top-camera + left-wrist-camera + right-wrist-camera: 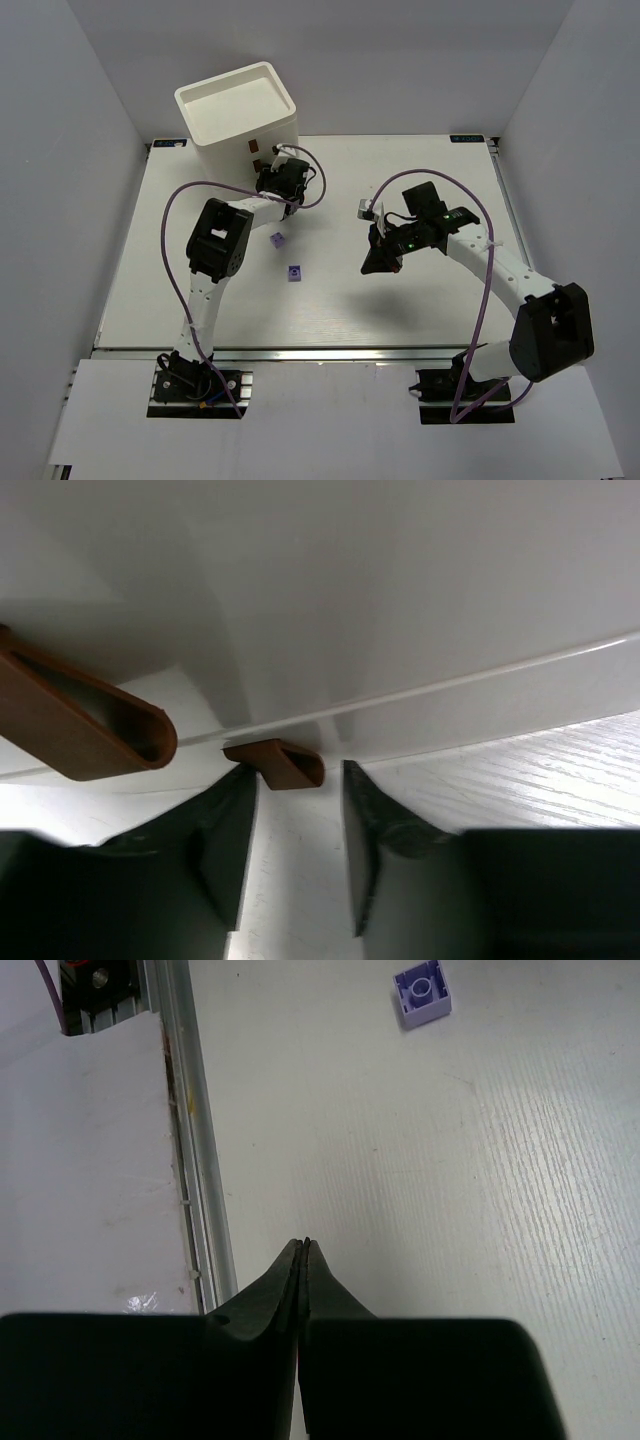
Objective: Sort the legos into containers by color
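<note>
Both outstretched | left hand (296, 772), jaws parted at drawer handle (282, 761) | right hand (303, 1247) closed, empty, pointing down

The drawer unit (238, 120) is white, its handles (278, 764) brown. Two legos (294, 273) are light purple. The desk (400, 310) is white with faint wood grain. The left claw's fingers (225, 840) are black.
</note>
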`<action>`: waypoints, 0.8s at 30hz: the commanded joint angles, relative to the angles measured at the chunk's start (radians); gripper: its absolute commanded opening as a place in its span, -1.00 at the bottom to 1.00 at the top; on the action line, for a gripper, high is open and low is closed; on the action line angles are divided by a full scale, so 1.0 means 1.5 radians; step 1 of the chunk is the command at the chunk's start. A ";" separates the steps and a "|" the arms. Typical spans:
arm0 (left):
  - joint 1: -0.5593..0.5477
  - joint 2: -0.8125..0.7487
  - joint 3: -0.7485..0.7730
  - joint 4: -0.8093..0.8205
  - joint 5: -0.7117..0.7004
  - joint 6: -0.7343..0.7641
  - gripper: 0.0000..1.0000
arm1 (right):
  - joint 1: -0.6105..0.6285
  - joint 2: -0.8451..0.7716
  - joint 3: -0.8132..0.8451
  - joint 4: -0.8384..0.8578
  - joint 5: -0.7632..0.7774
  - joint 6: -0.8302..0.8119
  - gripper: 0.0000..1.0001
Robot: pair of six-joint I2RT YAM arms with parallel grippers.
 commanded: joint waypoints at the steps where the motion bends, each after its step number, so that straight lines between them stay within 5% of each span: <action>1: 0.003 -0.012 0.019 0.004 -0.008 0.001 -0.07 | 0.002 0.006 0.027 -0.007 -0.018 -0.008 -1.00; 10: 0.010 -0.009 0.029 0.008 -0.010 0.004 -0.54 | 0.002 0.010 0.027 -0.009 -0.022 -0.008 -1.00; 15: 0.010 -0.021 0.018 0.010 -0.003 0.004 -0.96 | 0.001 0.014 0.030 -0.014 -0.024 -0.009 -1.00; 24: -0.010 -0.076 -0.073 0.051 0.020 0.017 -1.00 | 0.001 0.015 0.030 -0.013 -0.022 -0.008 -1.00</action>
